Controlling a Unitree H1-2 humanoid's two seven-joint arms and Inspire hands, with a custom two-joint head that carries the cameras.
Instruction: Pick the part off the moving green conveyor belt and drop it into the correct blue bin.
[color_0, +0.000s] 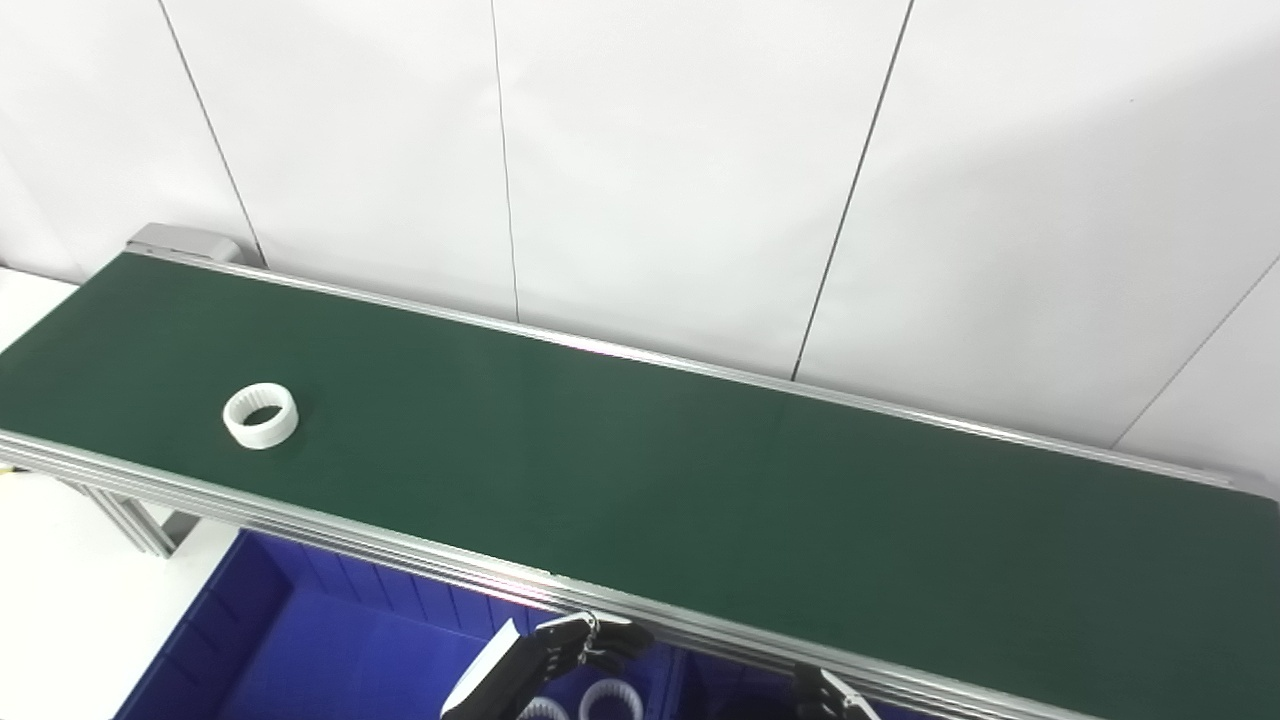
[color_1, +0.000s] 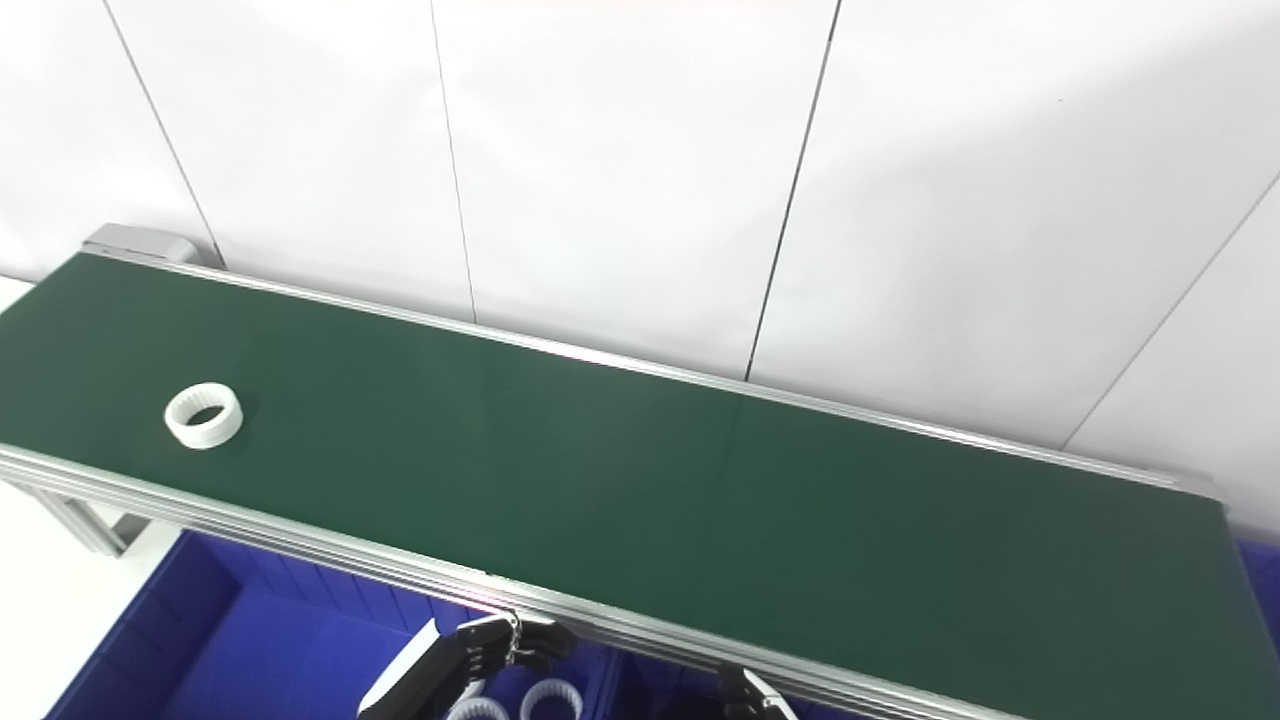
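Pickup is not yet begun: the white ring part (color_0: 260, 415) lies alone on the green conveyor belt (color_0: 650, 470), far left. The left hand (color_0: 590, 642) hangs curled and empty over the blue bin (color_0: 250, 620), which already holds similar rings (color_0: 610, 700). The right hand (color_0: 825, 695) barely shows, so I cannot tell its state.
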